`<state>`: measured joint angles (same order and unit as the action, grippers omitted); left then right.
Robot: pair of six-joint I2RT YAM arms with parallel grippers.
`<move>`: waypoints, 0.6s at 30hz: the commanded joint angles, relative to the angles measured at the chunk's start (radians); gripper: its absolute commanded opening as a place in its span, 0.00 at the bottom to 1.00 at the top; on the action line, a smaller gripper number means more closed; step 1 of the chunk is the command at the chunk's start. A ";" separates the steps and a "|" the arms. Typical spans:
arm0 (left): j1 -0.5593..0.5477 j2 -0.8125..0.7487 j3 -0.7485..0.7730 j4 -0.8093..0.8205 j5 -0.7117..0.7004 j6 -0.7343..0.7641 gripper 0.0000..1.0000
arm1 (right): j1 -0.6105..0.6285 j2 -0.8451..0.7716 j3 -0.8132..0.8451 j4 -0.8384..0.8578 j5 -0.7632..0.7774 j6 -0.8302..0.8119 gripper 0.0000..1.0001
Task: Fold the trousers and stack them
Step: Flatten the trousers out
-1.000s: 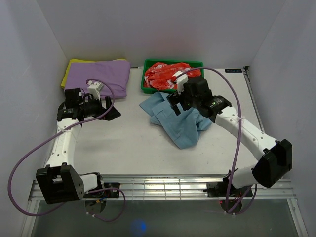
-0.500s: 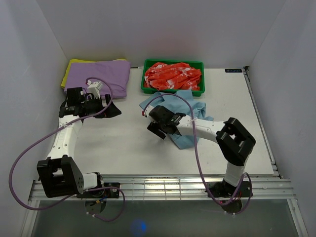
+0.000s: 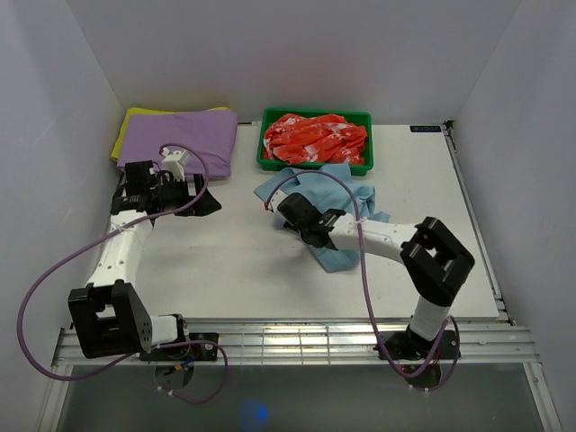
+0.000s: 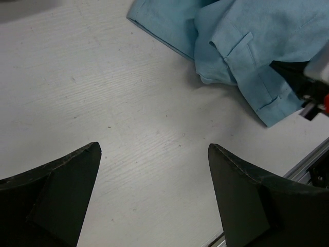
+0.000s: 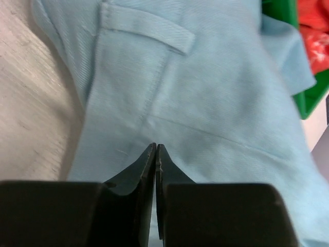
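The light blue trousers [image 3: 310, 184] lie crumpled at the table's middle back, just in front of the green tray. My right gripper [image 3: 286, 209] is low at their left edge. In the right wrist view it [image 5: 156, 146] is shut, its tips pressed together over the blue cloth [image 5: 205, 92] near a belt loop, and no cloth shows between them. My left gripper [image 3: 209, 200] hovers over bare table to the left, apart from the trousers. In the left wrist view it [image 4: 154, 147] is wide open and empty, with the trousers [image 4: 247, 46] beyond it.
A green tray [image 3: 315, 166] with red-and-white patterned cloth [image 3: 315, 137] stands at the back centre. A folded purple garment [image 3: 184, 135] lies on a yellow cloth [image 3: 130, 121] at the back left. White walls close in three sides, and a metal rail [image 3: 297, 333] edges the front.
My right arm swung from above the trousers down to their left edge, and its gripper went from open to shut. The left arm barely moved and stays open.
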<state>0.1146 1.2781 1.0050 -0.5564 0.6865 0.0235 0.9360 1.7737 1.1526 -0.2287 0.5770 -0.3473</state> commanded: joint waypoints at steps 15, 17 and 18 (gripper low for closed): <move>-0.274 0.226 0.035 0.382 0.062 -0.171 0.98 | -0.175 -0.378 0.039 -0.206 -0.511 -0.004 0.85; -0.273 0.230 0.037 0.400 0.087 -0.222 0.98 | -0.139 -0.332 0.048 -0.181 -0.508 0.048 0.88; -0.273 0.228 0.031 0.403 0.102 -0.232 0.98 | -0.129 -0.277 0.055 -0.141 -0.491 0.068 0.86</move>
<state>-0.1562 1.5162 1.0103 -0.2310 0.7158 -0.1200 0.7673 1.4044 1.1774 -0.3550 0.1417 -0.3607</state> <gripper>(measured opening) 0.978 0.868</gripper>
